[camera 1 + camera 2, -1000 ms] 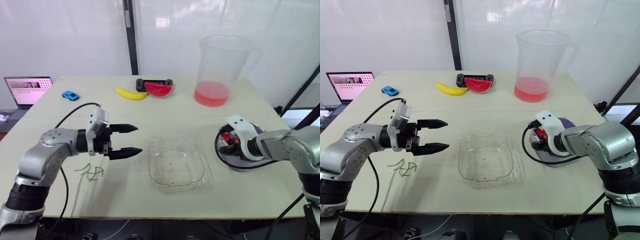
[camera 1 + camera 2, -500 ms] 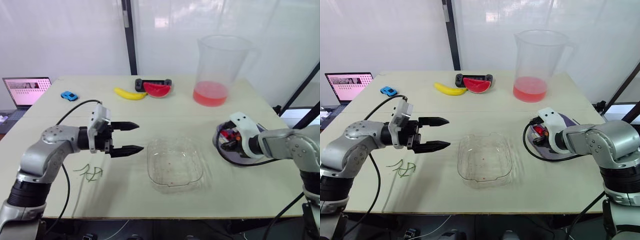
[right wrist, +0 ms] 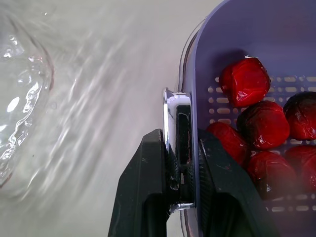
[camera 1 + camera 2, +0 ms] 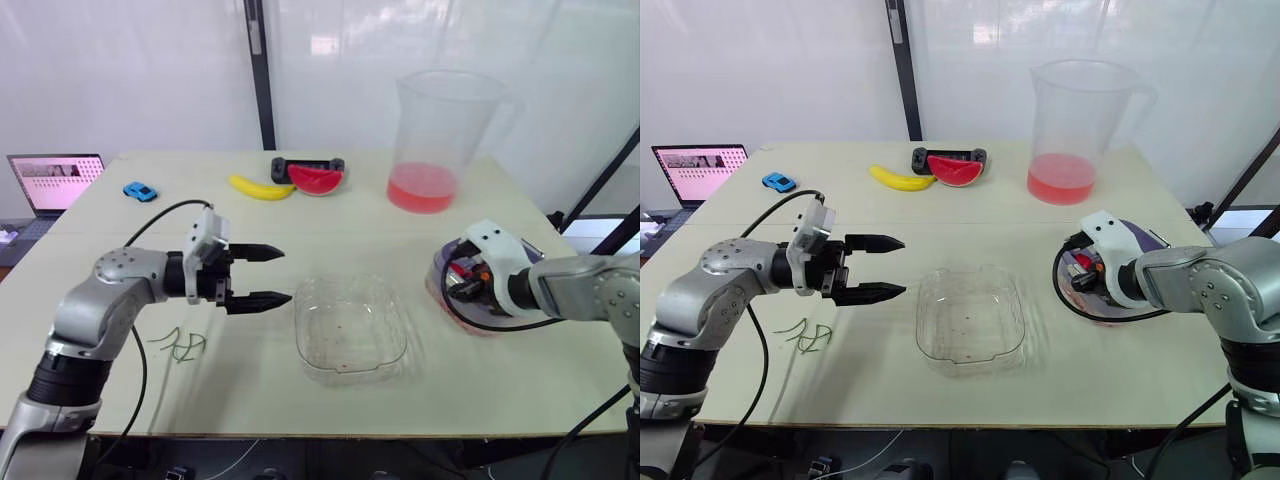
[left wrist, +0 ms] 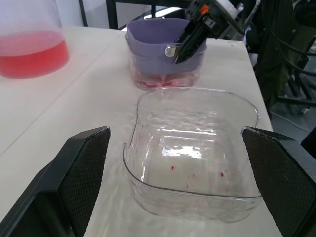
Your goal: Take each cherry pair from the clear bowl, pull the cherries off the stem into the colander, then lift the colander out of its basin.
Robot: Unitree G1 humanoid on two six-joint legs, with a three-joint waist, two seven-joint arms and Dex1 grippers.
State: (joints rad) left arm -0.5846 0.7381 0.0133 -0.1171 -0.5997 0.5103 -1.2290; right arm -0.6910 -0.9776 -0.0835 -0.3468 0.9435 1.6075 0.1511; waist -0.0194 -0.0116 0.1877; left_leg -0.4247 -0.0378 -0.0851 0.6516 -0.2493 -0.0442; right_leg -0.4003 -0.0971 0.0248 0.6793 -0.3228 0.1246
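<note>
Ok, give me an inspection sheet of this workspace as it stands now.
Surface: pale table, green stems lying on its left part.
Job's things: clear bowl empty; cherries in purple colander, inside its basin.
Clutter: banana, watermelon slice, toy car, pitcher, laptop.
Grippers: left tool open beside the bowl; right tool shut on the colander's rim.
Cables: black cable on each arm.
Surroundings: white wall, black pole.

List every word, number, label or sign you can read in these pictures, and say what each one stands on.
No text here can be read.
The laptop screen shows rows of pinkish marks, too small to read.
The purple colander, the clear bowl and the jug bear no lettering that can be made out.
</note>
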